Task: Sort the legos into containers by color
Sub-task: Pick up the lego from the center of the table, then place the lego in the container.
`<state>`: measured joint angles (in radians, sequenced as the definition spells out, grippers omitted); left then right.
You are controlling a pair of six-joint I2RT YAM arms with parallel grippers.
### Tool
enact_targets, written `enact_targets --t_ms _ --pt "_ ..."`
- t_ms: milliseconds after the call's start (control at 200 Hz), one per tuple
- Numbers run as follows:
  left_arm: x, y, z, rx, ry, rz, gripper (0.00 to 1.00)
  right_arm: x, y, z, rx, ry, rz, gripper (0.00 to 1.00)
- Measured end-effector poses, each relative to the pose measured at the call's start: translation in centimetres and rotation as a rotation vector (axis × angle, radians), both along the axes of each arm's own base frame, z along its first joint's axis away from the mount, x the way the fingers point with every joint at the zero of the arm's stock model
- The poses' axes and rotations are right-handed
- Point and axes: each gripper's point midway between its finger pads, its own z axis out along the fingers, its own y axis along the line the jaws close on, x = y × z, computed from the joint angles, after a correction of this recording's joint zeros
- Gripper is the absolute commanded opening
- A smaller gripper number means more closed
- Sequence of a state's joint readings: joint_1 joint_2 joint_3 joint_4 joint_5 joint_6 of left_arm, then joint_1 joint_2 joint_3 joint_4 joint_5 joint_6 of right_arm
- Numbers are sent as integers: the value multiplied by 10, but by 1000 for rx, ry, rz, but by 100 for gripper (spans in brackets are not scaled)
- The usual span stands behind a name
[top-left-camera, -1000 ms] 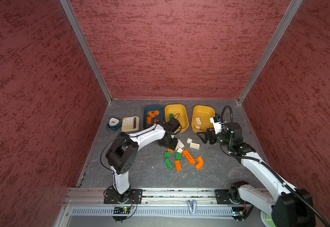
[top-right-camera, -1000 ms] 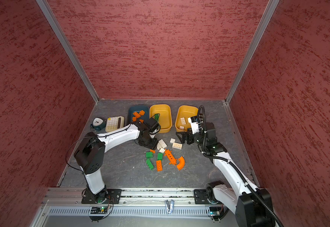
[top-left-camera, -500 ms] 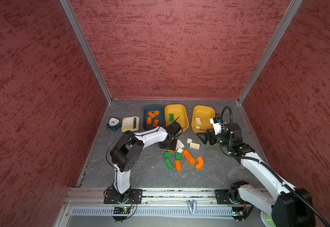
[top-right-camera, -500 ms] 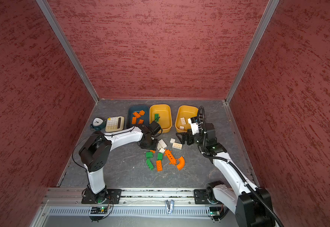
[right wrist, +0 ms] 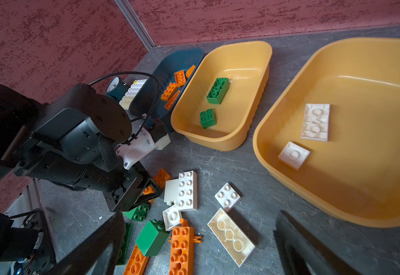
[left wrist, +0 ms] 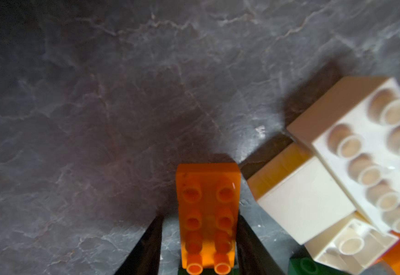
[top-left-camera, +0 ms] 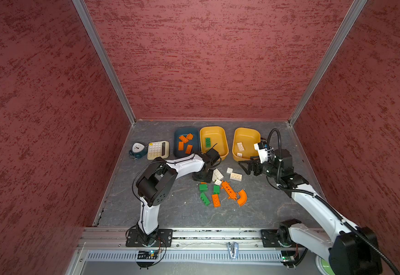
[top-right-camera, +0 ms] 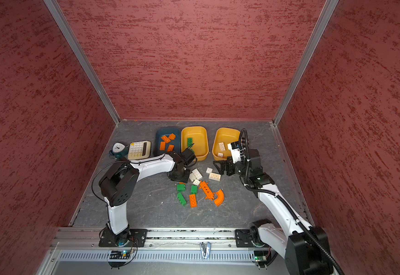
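My left gripper [top-left-camera: 202,177] [left wrist: 200,217] is down at the loose pile's far-left edge, straddling a small orange brick [left wrist: 207,202] on the floor. One finger touches the brick and the other stands a little clear, so the jaws are still open. My right gripper [top-left-camera: 248,166] [right wrist: 199,247] hangs wide open and empty over the white bricks [top-left-camera: 236,176]. Green bricks [top-left-camera: 203,187], a long holed orange piece [top-left-camera: 228,189] and an orange arc [top-left-camera: 242,197] lie loose. The teal tub [top-left-camera: 177,133] holds orange bricks, the middle yellow tub [top-left-camera: 225,140] green ones, the right yellow tub [top-left-camera: 246,132] white ones.
A cream calculator [top-left-camera: 158,149] and a small teal clock [top-left-camera: 137,150] sit left of the tubs. Red walls enclose the grey floor on three sides. A metal rail [top-left-camera: 206,234] runs along the front edge.
My left arm has come down from just above the pile, and its jaws have narrowed around the orange brick. The right arm has not moved.
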<state>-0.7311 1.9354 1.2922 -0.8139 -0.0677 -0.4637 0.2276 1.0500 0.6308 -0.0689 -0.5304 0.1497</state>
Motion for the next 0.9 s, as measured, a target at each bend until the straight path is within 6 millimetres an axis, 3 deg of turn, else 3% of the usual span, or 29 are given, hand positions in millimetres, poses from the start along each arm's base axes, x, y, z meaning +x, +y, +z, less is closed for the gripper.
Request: enact_targets --t_ms 135,356,456,686,902 --pt "2 2 0 3 -2 1 31 0 0 0 0 0 0 99" --pt "4 12 3 28 6 -9 30 0 0 0 0 0 0 99" --pt "10 18 16 28 4 -9 30 0 0 0 1 -1 0 99" --pt "64 25 84 -64 -134 -5 30 1 0 2 5 -7 -1 99" --pt "126 60 125 -93 -254 43 30 2 1 1 11 -3 -1 99"
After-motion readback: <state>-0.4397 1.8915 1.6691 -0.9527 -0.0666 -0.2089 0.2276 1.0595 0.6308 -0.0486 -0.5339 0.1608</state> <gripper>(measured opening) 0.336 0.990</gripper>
